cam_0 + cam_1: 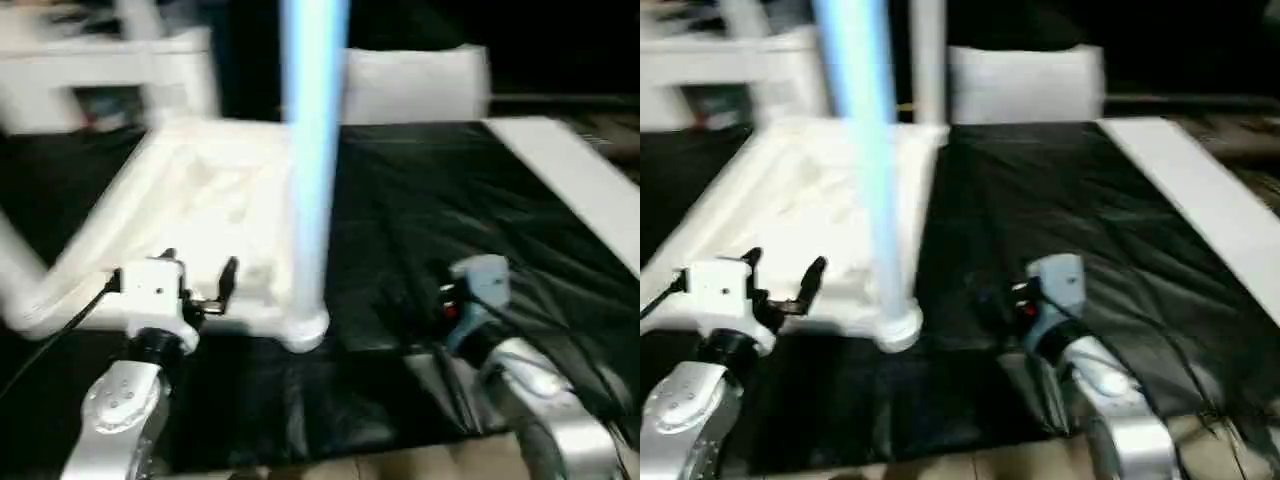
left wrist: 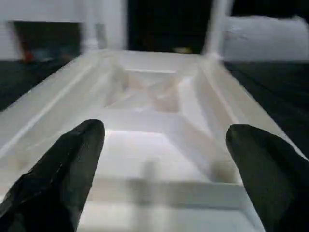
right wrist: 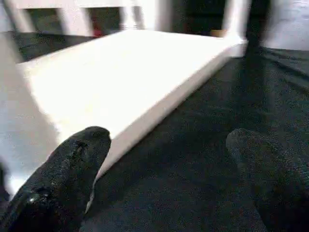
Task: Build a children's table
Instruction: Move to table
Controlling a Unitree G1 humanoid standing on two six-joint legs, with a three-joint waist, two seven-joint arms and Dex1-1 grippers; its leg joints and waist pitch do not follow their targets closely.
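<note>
The children's table [image 1: 200, 200] lies upside down on the black-covered work table [image 1: 440, 210], its ribbed underside [image 2: 154, 96] facing up. One leg [image 1: 312, 170] stands upright in the near right corner socket [image 1: 300, 330]. Further legs [image 1: 927, 60] rise at the far corners, and a white tube [image 1: 20, 270] slants off the near left corner. My left gripper [image 1: 200, 272] hovers open at the top's near edge, with nothing between its black fingers [image 2: 72, 164]. My right gripper [image 3: 166, 145] is open over the black cloth, just right of the top's side edge [image 3: 159, 96], apart from it.
A white cabinet [image 1: 100, 70] stands at the back left. A white block [image 1: 415, 85] sits behind the table at the back. A long white board [image 1: 570, 180] lies along the right side of the black cloth. The tiled floor [image 1: 970, 465] shows below the near edge.
</note>
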